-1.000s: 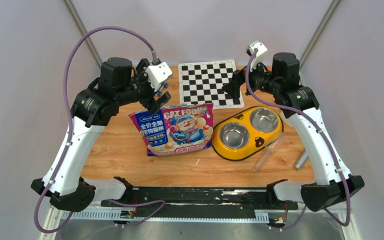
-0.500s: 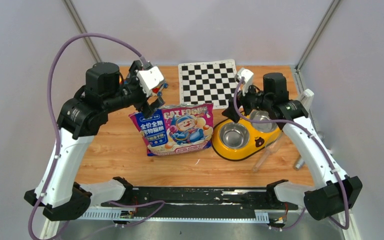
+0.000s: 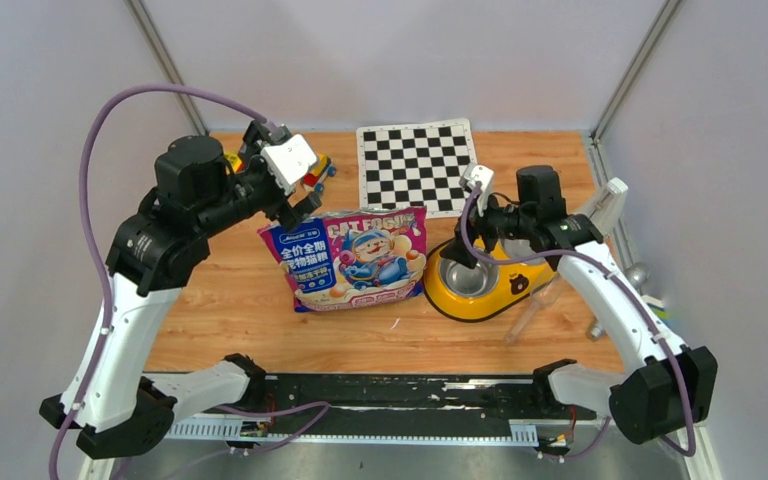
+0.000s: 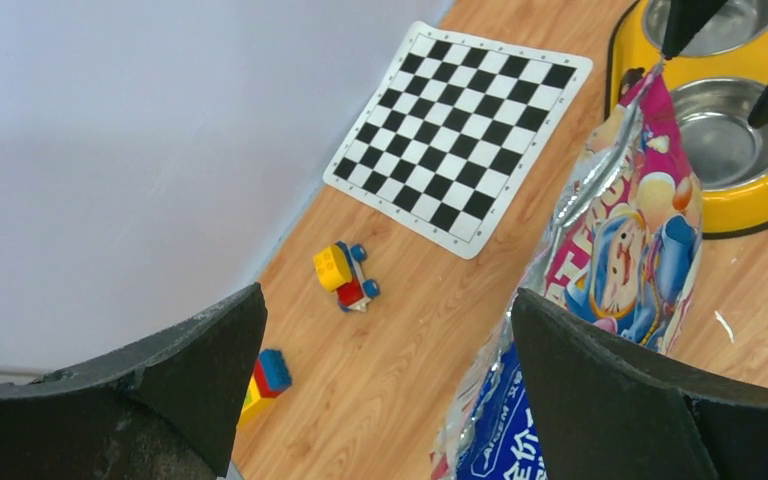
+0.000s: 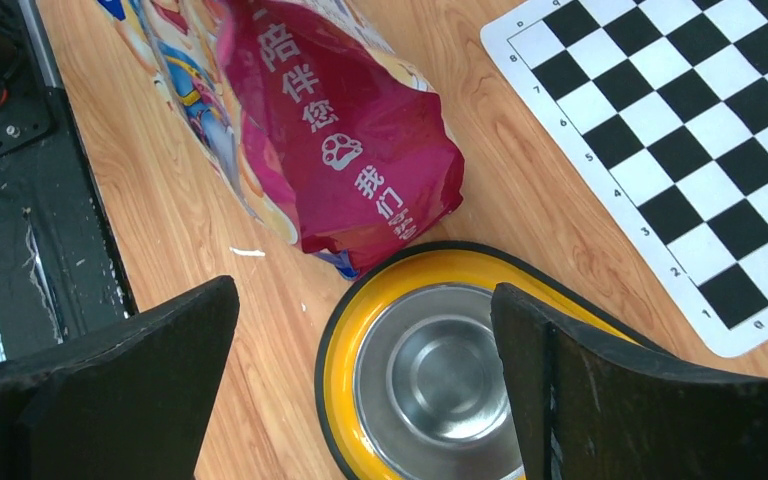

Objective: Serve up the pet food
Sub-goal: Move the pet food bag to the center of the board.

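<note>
The glossy pink-purple-blue cat food bag [image 3: 358, 258] stands upright mid-table. It also shows in the left wrist view [image 4: 615, 225] and the right wrist view [image 5: 335, 125]. No kibble is visible; it is hidden inside the bag. My left gripper [image 3: 298, 207] is open and empty, just behind the bag's top left corner [image 4: 380, 400]. My right gripper [image 3: 463, 250] is open and empty, hovering over the left steel cup [image 5: 445, 375] of the yellow double bowl [image 3: 535, 275], right of the bag [image 5: 365, 390].
A checkerboard mat [image 3: 418, 165] lies at the back. A toy car [image 4: 345, 278] and stacked blocks [image 4: 265, 378] sit at the back left. A clear scoop [image 3: 535, 305] and a grey cylinder [image 3: 600, 322] lie right of the bowl. A black rail [image 3: 400, 390] runs along the near edge.
My right arm has swung from the back by the checkerboard toward the near left, and is now over the bowl's left cup. My left arm has drawn back slightly to the left.
</note>
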`<action>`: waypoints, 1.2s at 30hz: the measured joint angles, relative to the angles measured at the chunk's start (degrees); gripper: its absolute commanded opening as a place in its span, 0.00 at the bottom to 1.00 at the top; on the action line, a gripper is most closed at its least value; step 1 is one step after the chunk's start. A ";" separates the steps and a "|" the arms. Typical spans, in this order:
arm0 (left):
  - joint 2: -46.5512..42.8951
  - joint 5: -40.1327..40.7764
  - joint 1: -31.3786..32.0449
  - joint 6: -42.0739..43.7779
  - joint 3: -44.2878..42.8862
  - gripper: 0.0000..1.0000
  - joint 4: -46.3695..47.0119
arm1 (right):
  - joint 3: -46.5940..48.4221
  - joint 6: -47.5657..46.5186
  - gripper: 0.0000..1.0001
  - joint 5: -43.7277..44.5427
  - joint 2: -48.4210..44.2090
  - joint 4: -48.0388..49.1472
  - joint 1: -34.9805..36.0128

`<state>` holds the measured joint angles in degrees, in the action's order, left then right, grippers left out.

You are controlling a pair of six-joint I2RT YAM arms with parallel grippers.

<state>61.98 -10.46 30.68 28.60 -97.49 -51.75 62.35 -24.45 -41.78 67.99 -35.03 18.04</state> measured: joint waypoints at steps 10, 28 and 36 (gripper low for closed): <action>6.78 2.73 0.00 -2.62 -0.13 1.00 4.17 | -7.41 9.86 0.99 -1.73 4.35 12.74 0.00; 15.67 7.61 -8.00 -9.03 0.87 1.00 11.74 | -8.44 20.37 0.99 -13.62 18.38 18.27 1.16; 16.70 2.27 -8.00 -10.19 0.09 1.00 11.65 | -7.10 21.79 0.99 -12.20 22.38 20.74 6.64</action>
<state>78.67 -8.19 22.68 18.41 -97.41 -40.10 55.24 -2.66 -53.98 90.37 -14.28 24.69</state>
